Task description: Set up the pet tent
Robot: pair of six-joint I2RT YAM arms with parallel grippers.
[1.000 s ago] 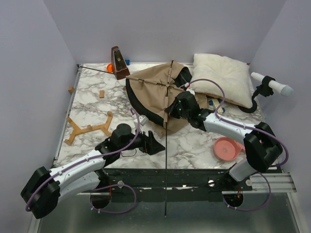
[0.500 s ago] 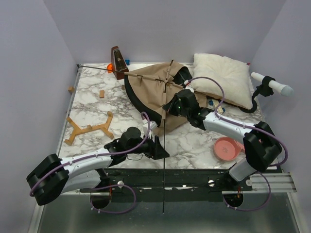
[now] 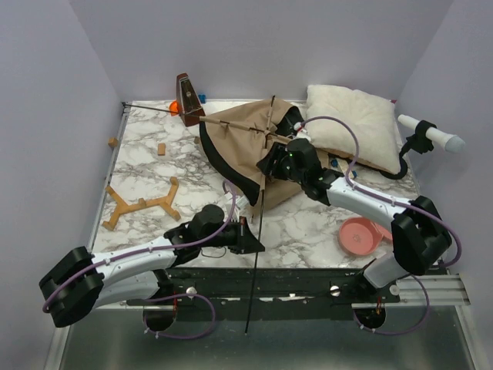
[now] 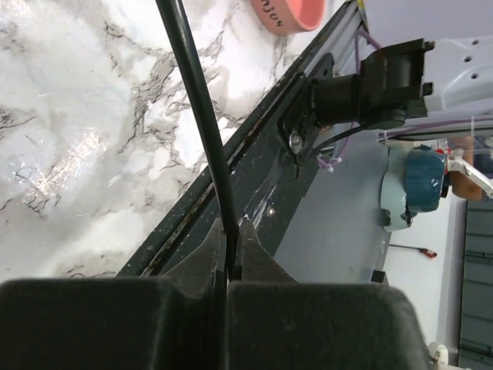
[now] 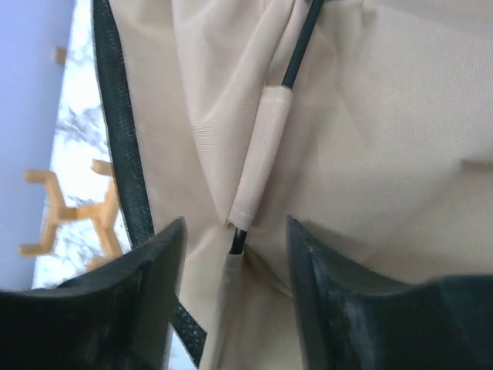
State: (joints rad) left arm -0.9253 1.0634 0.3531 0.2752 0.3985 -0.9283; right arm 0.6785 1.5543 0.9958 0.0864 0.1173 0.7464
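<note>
Pet tent (image 3: 239,142) lies collapsed at the far middle of the desk (image 3: 146,176), beside the pillow (image 3: 350,123). Left hand (image 4: 229,239) pinches its black pole (image 4: 196,116); right hand (image 5: 235,231) hovers open-jawed over the fabric.

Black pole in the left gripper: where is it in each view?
Top external: the black pole runs from the pet tent past the near edge of the table, through the left gripper.
Left wrist: centre, pinched at the bottom.
Right wrist: likely the same pole, threaded through a tan sleeve.
Landmark: pink bowl, top and left wrist only.
</note>
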